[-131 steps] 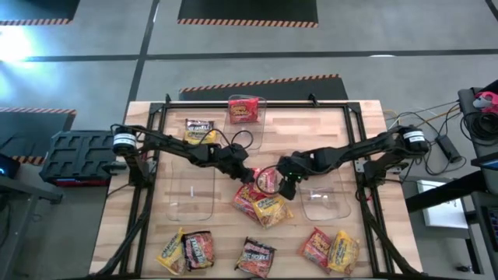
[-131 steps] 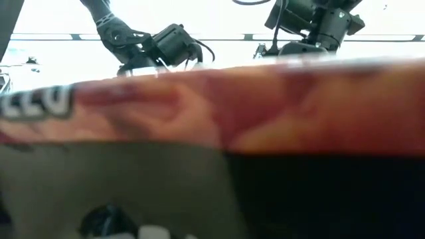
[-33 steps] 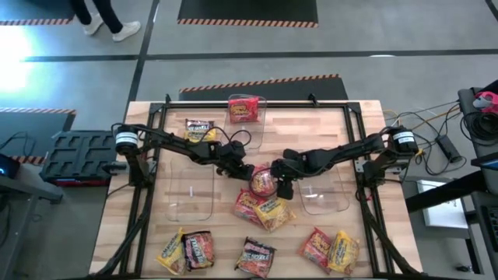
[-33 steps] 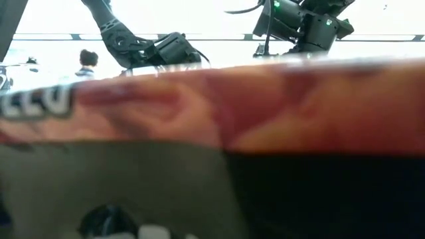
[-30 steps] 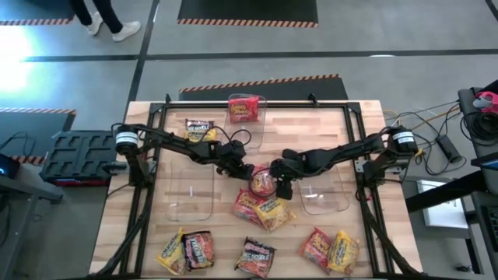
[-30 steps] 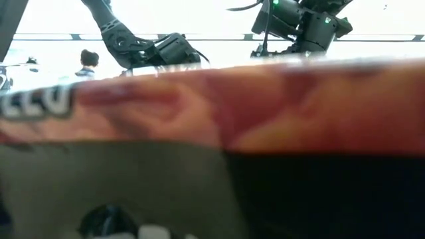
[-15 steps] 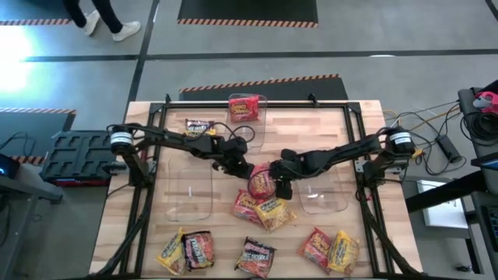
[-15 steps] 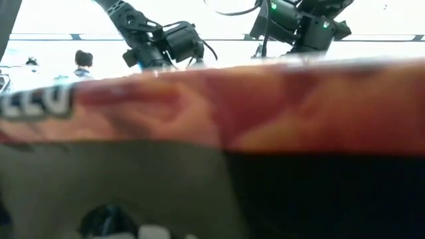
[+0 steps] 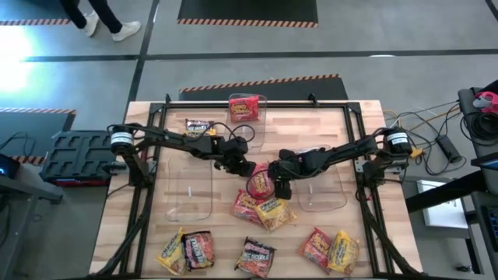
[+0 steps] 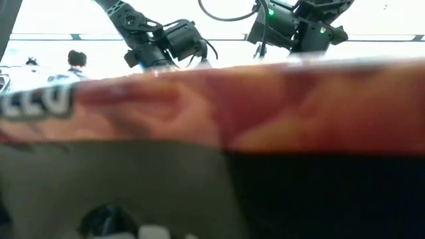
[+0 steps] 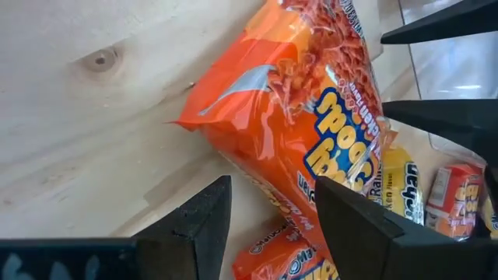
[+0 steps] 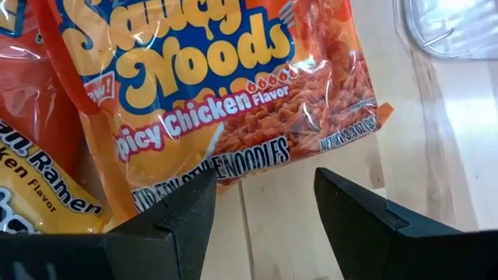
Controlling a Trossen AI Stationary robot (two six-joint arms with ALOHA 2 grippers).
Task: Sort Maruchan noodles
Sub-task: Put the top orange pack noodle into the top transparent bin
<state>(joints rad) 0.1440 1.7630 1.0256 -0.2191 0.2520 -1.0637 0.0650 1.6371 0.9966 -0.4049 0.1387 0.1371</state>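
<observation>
Place: a robot test lab or workshop hall, not a home.
Floor: grey polished concrete [image 9: 405, 31] with black mats edged in orange-and-black hazard stripes [image 9: 247, 21].
Work surface: a pale wooden tabletop [image 9: 311, 124] standing alone on the open floor, with a black metal frame [image 9: 156, 117] along its left, right and far edges.
Equipment: 2 dark robot arms mounted on the frame at the tabletop's left and right edges; loose cables [image 9: 436, 128] and gear beside the right edge; a black case [image 9: 78, 155] beside the left edge.
People: a person's legs and shoes [image 9: 101, 19] on the floor beyond the far left corner; a person [image 10: 76, 63] in the bright background of the low view.
</observation>
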